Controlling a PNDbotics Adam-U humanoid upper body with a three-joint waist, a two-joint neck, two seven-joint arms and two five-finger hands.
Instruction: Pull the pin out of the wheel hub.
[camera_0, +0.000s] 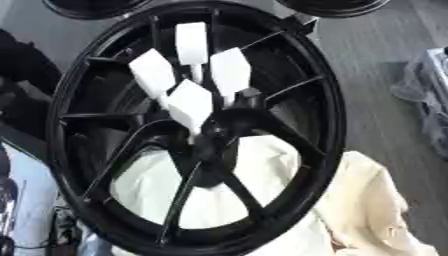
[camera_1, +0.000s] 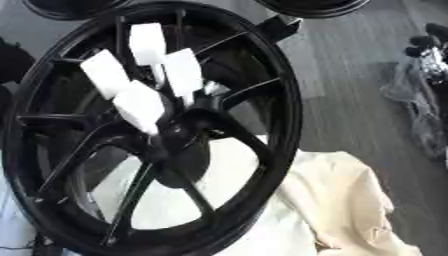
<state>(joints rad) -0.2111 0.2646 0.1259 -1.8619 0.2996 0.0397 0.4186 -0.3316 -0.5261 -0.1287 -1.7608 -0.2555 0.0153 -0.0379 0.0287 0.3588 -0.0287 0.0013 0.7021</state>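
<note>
we see no robot hand, so its state is unknown. white pins stand above the wheel centre; we'd pull one straight out.

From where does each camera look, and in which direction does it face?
Left eye view: in the head, looking down at the black wheel hub and its white pins; no robot hand clearly shows.
Right eye view: beside it, same downward aim; a dark shape at the right edge may be the right robot hand.
Shared: wheel hub, pins, cream cloth.
</note>
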